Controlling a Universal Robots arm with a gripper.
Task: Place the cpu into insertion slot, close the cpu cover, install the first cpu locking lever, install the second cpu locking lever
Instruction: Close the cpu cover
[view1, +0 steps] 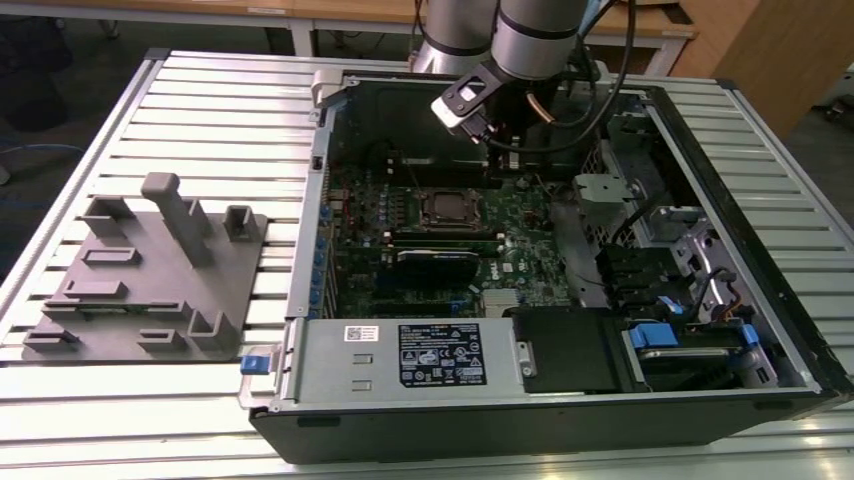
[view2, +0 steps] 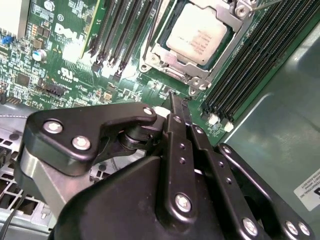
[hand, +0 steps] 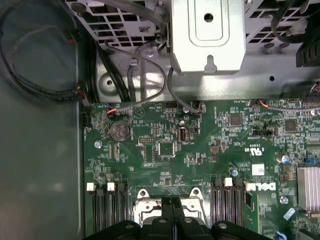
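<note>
My gripper (view2: 176, 102) is clenched on nothing, tips pressed together, hovering just beside the cpu cover (view2: 226, 19), which lies shut over the cpu (view2: 197, 37).

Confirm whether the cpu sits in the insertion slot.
Yes: in the second wrist view the cpu lies seated in the insertion slot.

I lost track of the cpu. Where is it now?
In the second wrist view the cpu sits in the insertion slot, framed by the cpu cover, between two banks of long black slots, beyond the claw.
</note>
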